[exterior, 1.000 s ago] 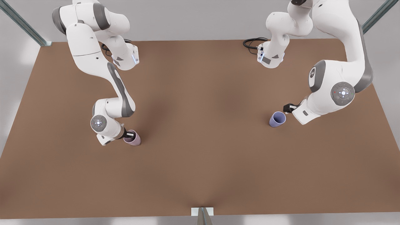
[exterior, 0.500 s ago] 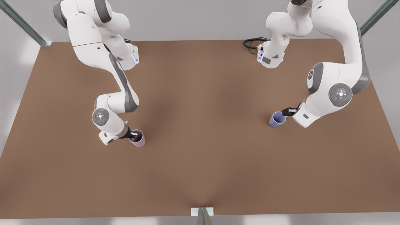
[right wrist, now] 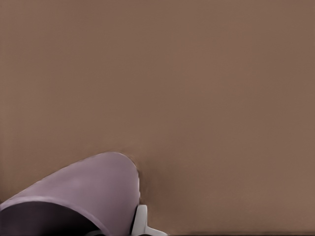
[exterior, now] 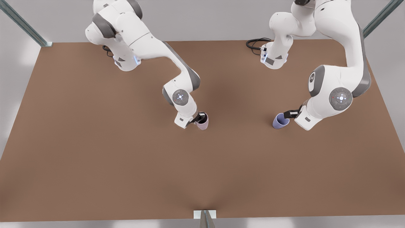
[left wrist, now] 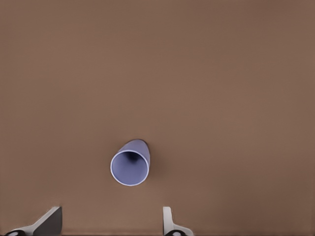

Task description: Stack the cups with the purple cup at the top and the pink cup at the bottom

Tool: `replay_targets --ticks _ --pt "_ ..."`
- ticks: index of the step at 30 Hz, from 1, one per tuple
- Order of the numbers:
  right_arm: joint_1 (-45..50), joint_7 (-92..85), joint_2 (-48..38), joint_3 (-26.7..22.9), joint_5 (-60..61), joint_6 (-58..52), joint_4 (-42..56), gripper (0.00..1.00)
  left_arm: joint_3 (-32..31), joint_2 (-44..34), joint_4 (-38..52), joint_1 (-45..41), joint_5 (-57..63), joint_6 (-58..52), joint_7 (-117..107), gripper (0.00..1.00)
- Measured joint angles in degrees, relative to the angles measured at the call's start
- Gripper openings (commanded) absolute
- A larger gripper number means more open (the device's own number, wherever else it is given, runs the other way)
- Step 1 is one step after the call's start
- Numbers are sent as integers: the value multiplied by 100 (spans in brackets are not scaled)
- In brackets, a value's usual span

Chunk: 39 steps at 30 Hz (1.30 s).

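On the brown table (exterior: 126, 164), the right gripper (exterior: 200, 116) sits at the pink cup (exterior: 202, 122) near mid-table, one finger apparently inside the rim, closed on the wall. Cup upright, though lifted or resting can't be told from this angle. Toward the front view's right, the left gripper (exterior: 288, 114) is above and still short of the purple cup (exterior: 280, 121), w/ fingers hard to make out. That cup stands upright on the table, mouth up, well apart from the pink one. A black cable (exterior: 254, 43) lies coiled by the far arm base.
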Motion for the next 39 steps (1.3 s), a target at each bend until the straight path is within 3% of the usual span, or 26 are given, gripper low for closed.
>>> replay_targets --ticks 7,16,17,18,32,33,34,35,39 --pt "383 955 587 34 1 -458 706 21 51 -18 -1509 47 30 1024 70 100" --pt "402 1770 802 126 -2 -720 732 21 269 69 -2173 202 47 2102 505 100" --pt "416 1842 812 125 -4 -734 732 93 322 71 -2215 188 47 2183 554 100" --pt "439 1916 819 123 -16 -748 727 100 352 74 -2320 200 47 2279 601 100" --pt "389 2648 295 77 -29 -971 692 100 381 395 -3013 201 35 3356 1051 100" --pt "369 2667 228 68 -23 -1013 694 100 378 415 -3022 201 30 3412 1072 87" --pt "320 2683 141 64 -18 -1065 693 100 377 423 -3025 200 25 3459 1087 56" --pt "225 2690 -4 63 -19 -1139 690 100 375 425 -3026 200 22 3498 1098 41" --pt "-1189 2357 -1097 83 -323 -1891 725 100 369 430 -3031 200 -139 3599 1078 37"
